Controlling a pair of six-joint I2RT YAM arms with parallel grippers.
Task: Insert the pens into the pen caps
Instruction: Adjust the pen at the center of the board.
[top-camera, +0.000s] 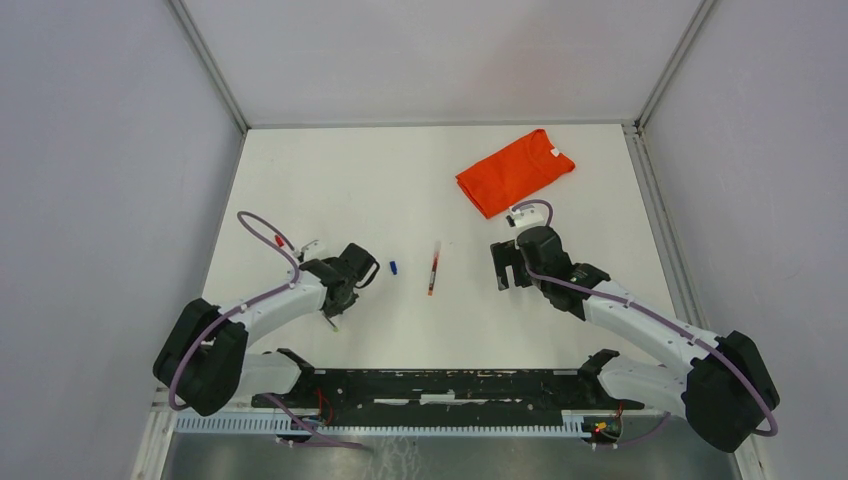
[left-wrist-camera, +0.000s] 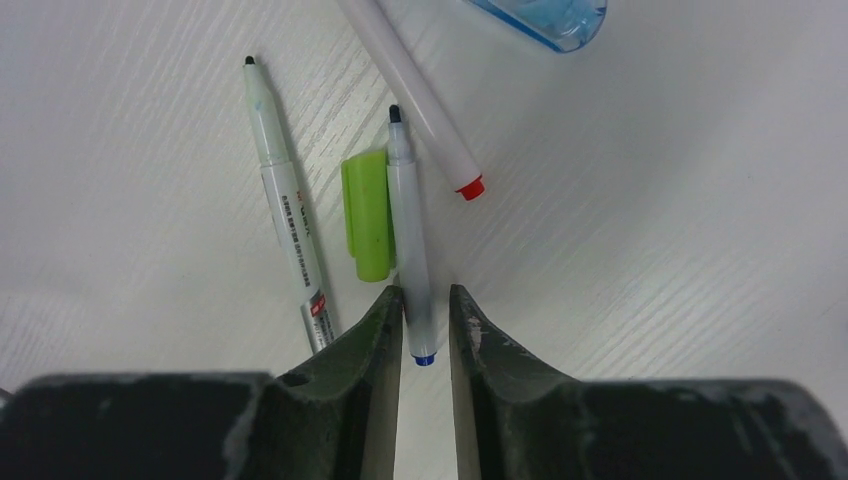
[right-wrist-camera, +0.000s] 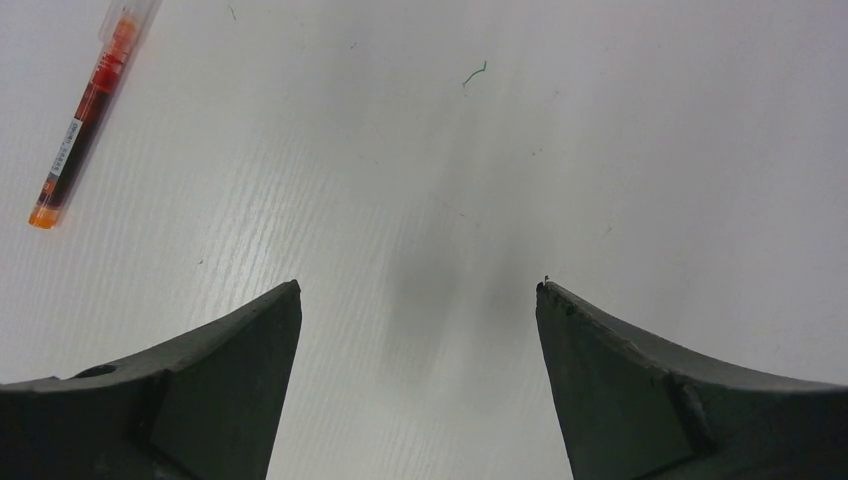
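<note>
Matt white table (left-wrist-camera: 650, 250), smooth plastic pens (left-wrist-camera: 408, 220)

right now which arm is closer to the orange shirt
Right. The right arm reaches just short of the shirt; the left arm is far off to the left.

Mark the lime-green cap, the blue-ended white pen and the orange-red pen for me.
Lime-green plastic tubular cap (left-wrist-camera: 367, 215), left wrist view, middle of its side.
Slim white pen with blue end (left-wrist-camera: 408, 230), left wrist view, mid-barrel.
Slim orange-red pen (right-wrist-camera: 88, 112), right wrist view, mid-barrel.

only blurred, unreadable print along the leftmost pen (left-wrist-camera: 287, 212)
</note>
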